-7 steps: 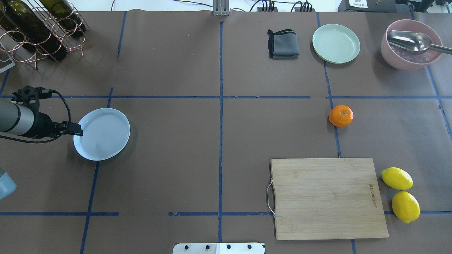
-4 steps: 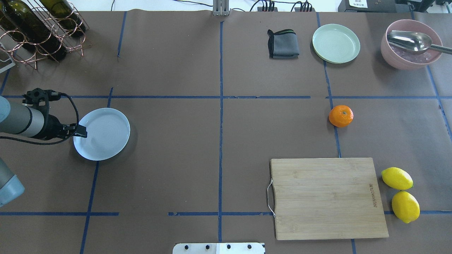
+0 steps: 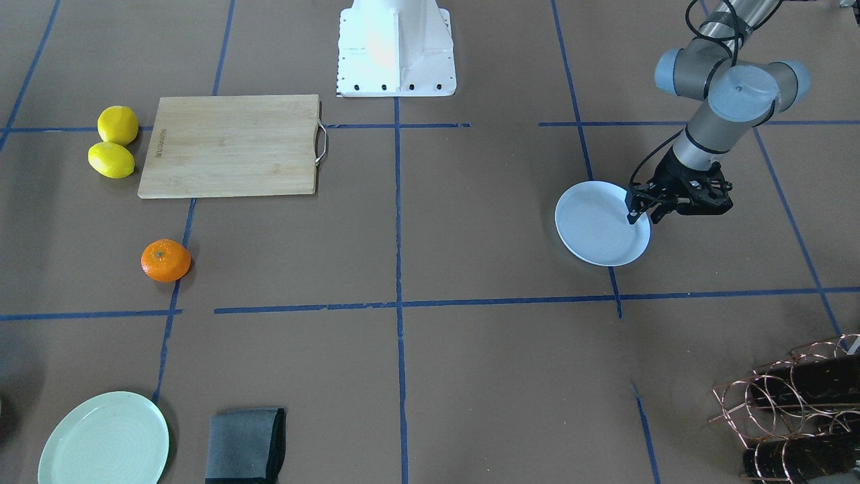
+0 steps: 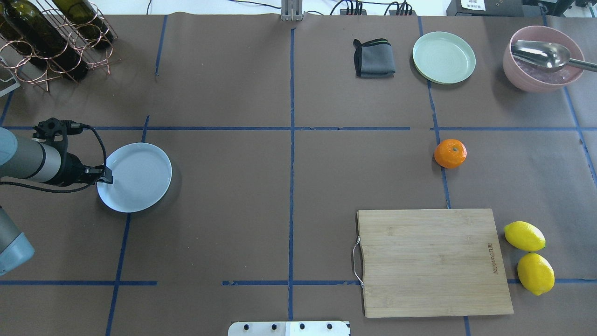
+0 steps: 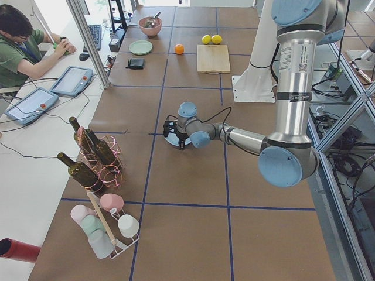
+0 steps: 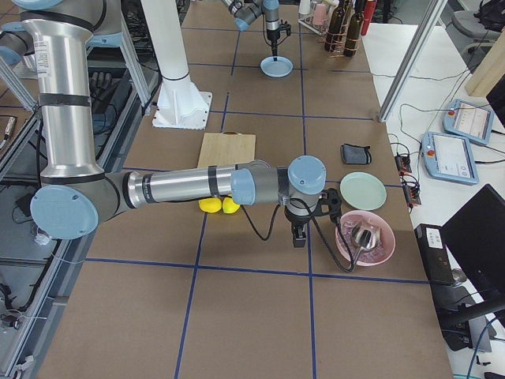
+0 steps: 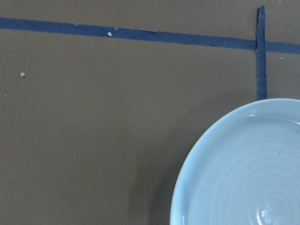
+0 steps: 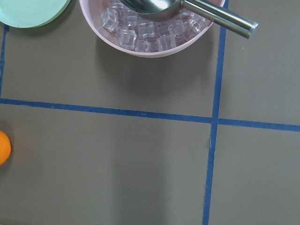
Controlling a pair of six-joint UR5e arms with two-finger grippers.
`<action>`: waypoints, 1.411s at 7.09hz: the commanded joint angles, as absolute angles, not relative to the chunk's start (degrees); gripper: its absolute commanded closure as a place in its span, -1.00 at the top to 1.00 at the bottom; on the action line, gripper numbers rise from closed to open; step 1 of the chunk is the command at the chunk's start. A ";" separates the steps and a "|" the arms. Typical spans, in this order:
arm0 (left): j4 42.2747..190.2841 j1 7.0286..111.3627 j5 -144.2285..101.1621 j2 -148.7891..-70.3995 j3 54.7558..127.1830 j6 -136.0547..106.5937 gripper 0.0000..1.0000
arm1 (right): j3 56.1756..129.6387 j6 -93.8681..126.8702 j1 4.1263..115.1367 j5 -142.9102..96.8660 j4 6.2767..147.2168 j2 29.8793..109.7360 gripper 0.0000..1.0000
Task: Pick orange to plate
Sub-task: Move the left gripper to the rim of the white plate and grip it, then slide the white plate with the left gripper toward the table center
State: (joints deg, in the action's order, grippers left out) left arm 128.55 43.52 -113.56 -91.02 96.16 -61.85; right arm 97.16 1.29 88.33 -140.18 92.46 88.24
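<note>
**Asker:** Where is the fruit?

**Describer:** The small round bright orange fruit (image 4: 450,153) sits on the brown paper table cover, on a blue tape line. That is on the robot's right half of the table. It is free of both grippers.

**Asker:** And the dish it goes with?

**Describer:** The round pale bluish-white shallow plate (image 4: 140,184) lies on the robot's left half, well apart from the fruit. It holds nothing.

**Asker:** What are the arms doing?

**Describer:** The left gripper (image 4: 108,175) points down at the plate's rim, on the side away from the fruit. Its 2 fingers stand slightly parted and hold nothing. I cannot tell whether they touch the rim. The right gripper (image 6: 299,237) hangs over bare table, between the fruit and a round pink bowl (image 4: 531,85). It shows only in a side view, so I cannot tell whether its claw is wide or narrow.

**Asker:** What else is nearby?

**Describer:** The bowl holds clear ice cubes (image 8: 140,30) and a shiny metal scoop (image 4: 543,53). A rectangular wooden cutting board (image 4: 433,261) lies nearer the robot than the fruit. 2 yellow lemons (image 4: 524,235) sit just beside the board. Farther off are a larger pale green plate (image 4: 444,57) and a folded grey cloth (image 4: 373,58). A copper wire rack of dark wine bottles (image 4: 46,42) stands in the far left corner.
</note>
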 commanded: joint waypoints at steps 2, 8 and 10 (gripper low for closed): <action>128.58 43.51 -113.55 -91.05 96.24 -61.53 -0.95 | 97.29 1.32 88.33 -140.19 92.46 88.16 1.00; 111.53 51.91 -114.69 -96.63 104.31 -53.02 -1.00 | 97.65 1.32 88.33 -140.27 92.46 88.15 1.00; 98.22 52.73 -117.33 -108.76 104.59 -53.52 -1.00 | 97.73 1.32 88.33 -140.27 92.46 87.98 1.00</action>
